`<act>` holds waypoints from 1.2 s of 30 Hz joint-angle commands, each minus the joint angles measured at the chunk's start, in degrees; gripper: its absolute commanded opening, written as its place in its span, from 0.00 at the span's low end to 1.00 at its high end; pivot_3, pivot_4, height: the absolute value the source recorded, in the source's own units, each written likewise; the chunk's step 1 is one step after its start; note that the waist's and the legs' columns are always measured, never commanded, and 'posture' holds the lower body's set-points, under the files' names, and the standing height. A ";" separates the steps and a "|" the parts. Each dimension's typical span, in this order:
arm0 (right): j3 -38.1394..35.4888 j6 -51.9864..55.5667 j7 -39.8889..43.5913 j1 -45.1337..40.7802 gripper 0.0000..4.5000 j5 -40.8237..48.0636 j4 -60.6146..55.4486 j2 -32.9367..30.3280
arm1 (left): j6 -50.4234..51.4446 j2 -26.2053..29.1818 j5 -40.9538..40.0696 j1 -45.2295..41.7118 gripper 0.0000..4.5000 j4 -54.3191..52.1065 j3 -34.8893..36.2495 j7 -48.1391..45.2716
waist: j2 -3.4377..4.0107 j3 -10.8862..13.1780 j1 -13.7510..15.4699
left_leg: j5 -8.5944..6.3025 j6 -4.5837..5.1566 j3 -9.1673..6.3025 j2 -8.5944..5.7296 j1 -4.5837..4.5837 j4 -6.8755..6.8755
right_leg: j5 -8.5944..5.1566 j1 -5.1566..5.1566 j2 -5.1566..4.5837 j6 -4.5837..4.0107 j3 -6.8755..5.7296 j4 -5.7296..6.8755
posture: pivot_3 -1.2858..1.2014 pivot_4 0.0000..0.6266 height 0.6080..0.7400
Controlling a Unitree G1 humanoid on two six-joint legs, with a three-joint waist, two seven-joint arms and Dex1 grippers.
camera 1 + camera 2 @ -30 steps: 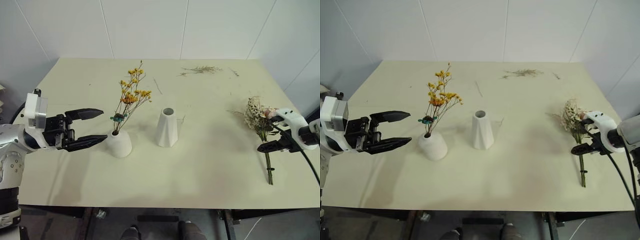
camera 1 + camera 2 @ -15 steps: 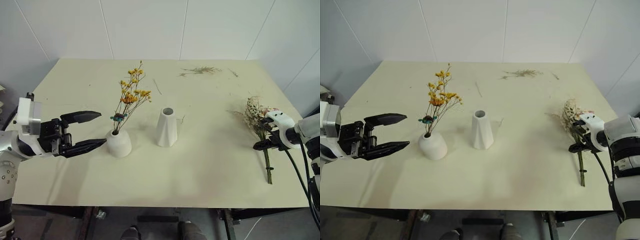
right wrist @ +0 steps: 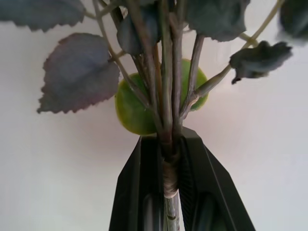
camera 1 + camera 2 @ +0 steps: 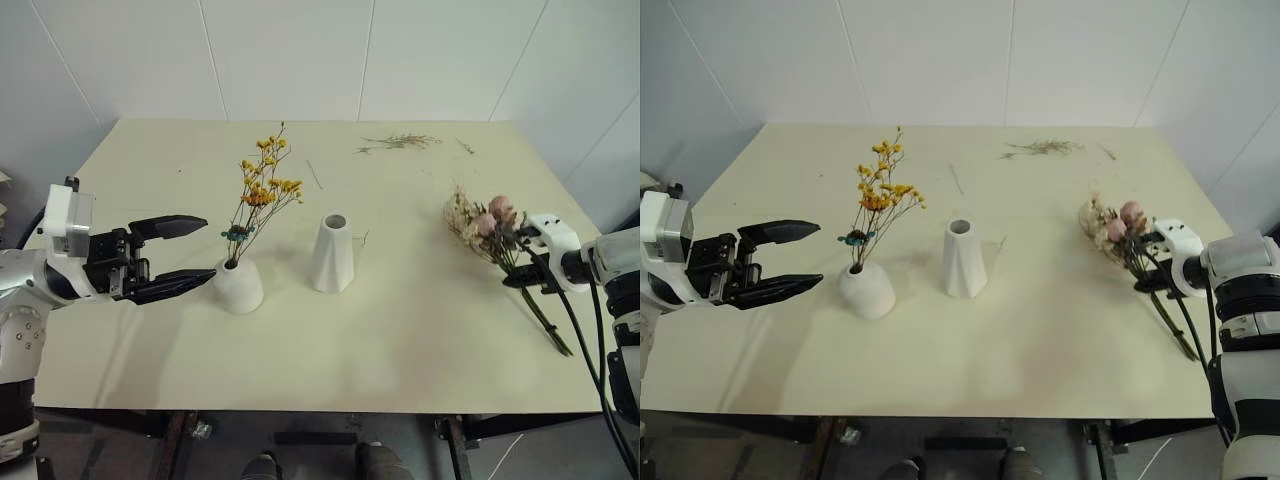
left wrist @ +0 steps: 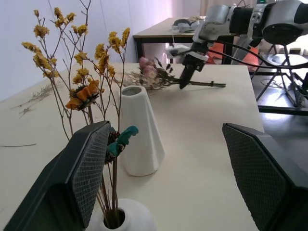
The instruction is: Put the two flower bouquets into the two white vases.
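I can't read any text, label, brand, number or sign from here: nothing legible on either vase, on the desk, on the wall panels or on the arms.

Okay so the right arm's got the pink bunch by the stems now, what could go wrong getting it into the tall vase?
The right end effector pinches the cream-pink bouquet partway up its stems, with a long tail trailing behind; that tail could drag on the table or miss the tall vase and its small mouth. A sideways nudge might topple that narrow vase. The yellow bouquet leans towards it and could snag.
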 commanded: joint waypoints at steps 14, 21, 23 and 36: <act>-30.04 -14.07 -16.98 1.17 0.02 37.43 -45.34 23.97 | -2.51 -3.47 1.75 -14.16 0.88 8.79 -2.07 0.99 | 0.00 0.00 0.58 | 0.04 -0.06 -0.04 0.13 -0.06 -0.16 | -0.01 -0.11 0.08 0.01 -0.01 0.07 | 0.52 0.24 1.00; -26.24 -10.41 -20.54 1.85 0.02 45.10 -51.32 27.77 | -6.19 -2.95 5.35 -13.48 0.88 9.83 -0.51 5.18 | 0.01 0.00 0.25 | 0.06 -0.02 -0.04 0.15 -0.03 -0.10 | -0.03 -0.18 0.10 -0.03 0.00 0.34 | 0.52 0.24 1.00; -25.04 -10.51 -20.71 2.80 0.02 45.78 -52.19 28.61 | -6.46 -2.86 5.64 -12.84 0.88 9.40 -0.21 6.09 | 0.01 0.00 0.31 | 0.06 -0.02 -0.04 0.20 0.00 -0.07 | -0.07 -0.20 0.15 -0.11 0.00 0.44 | 0.52 0.24 1.00; -18.67 -13.34 -19.41 2.82 0.02 47.36 -51.57 33.78 | -7.29 -2.88 6.01 -7.26 0.88 4.79 1.13 9.26 | 0.00 0.00 0.45 | 0.07 -0.03 -0.05 0.32 0.03 -0.02 | -0.08 -0.20 0.27 -0.16 -0.01 0.52 | 0.52 0.24 1.00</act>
